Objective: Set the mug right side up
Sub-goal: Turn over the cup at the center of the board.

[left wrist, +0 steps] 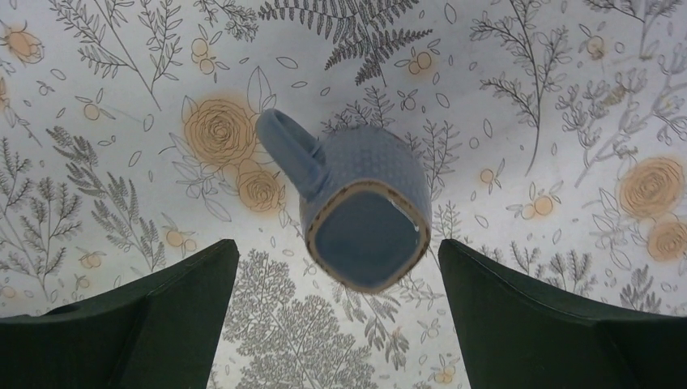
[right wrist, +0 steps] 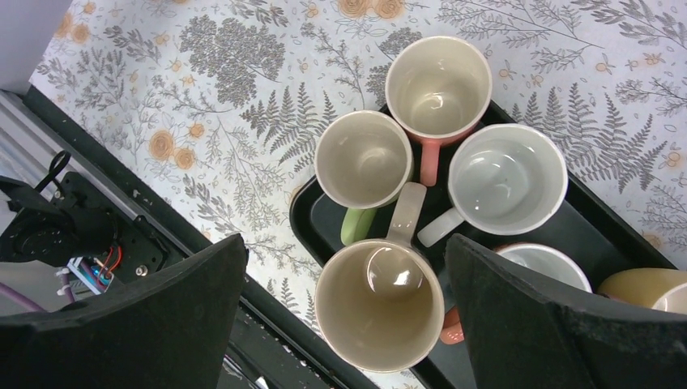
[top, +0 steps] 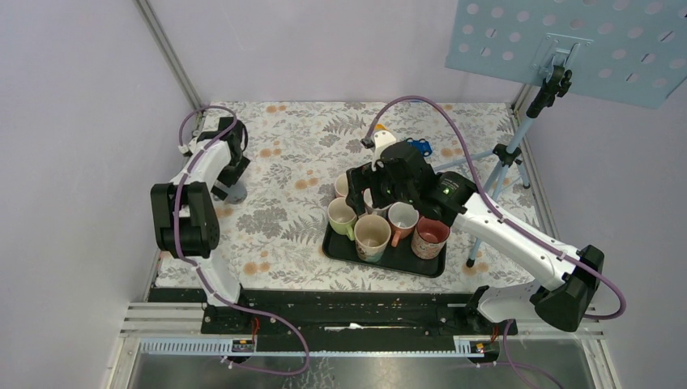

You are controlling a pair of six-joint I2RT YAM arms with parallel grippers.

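A blue mug (left wrist: 364, 211) stands upside down on the floral tablecloth, its flat base facing the left wrist camera and its handle (left wrist: 288, 146) pointing up and left in that view. My left gripper (left wrist: 338, 243) hovers open straight above it, one finger on each side, touching nothing. From the top view the mug (top: 233, 193) peeks out just under the left gripper (top: 235, 166) at the table's left side. My right gripper (right wrist: 347, 243) is open and empty above a beige mug (right wrist: 379, 304) on the tray.
A black tray (top: 381, 261) at centre holds several upright mugs (top: 403, 217), with the right gripper (top: 369, 190) over them. A tripod (top: 502, 174) carrying a perforated blue panel (top: 583, 40) stands at the right. Small blue (top: 419, 147) and orange-yellow objects lie behind the tray.
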